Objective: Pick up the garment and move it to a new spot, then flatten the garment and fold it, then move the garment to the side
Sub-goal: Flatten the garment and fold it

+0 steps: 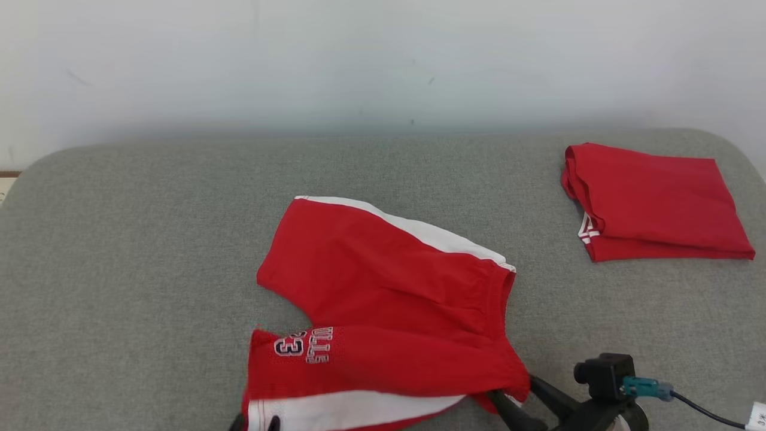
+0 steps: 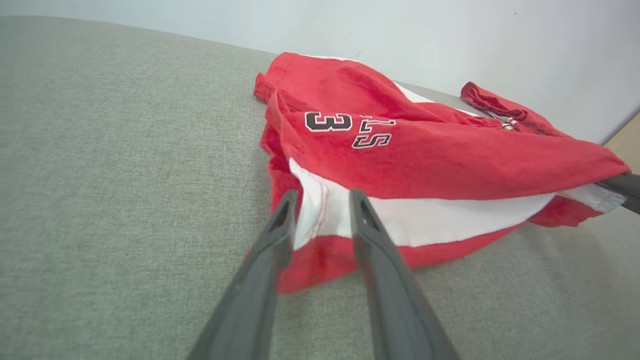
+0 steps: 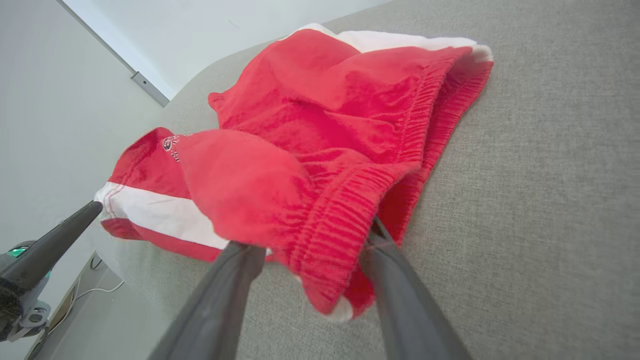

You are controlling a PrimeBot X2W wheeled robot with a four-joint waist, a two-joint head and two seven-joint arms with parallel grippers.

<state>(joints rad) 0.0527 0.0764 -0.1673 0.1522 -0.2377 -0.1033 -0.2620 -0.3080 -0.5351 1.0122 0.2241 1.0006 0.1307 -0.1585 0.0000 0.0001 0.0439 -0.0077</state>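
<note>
The garment (image 1: 389, 287) is a pair of red shorts with white side stripes and a printed number, lying rumpled on the grey padded surface (image 1: 119, 269), its near leg folded over. My left gripper (image 1: 256, 424) sits at its near-left hem. In the left wrist view the left gripper (image 2: 322, 197) stands open, its fingers either side of the white-striped hem of the garment (image 2: 425, 150). My right gripper (image 1: 516, 389) is at the near-right corner. In the right wrist view the right gripper (image 3: 312, 237) is open, and the elastic waistband of the garment (image 3: 325, 125) droops between its fingers.
A second red garment (image 1: 652, 203) lies folded at the far right of the surface. A pale wall (image 1: 383, 60) rises behind. Bare grey surface stretches to the left and along the back. The surface's rounded edge and the floor (image 3: 75, 300) lie near my left arm.
</note>
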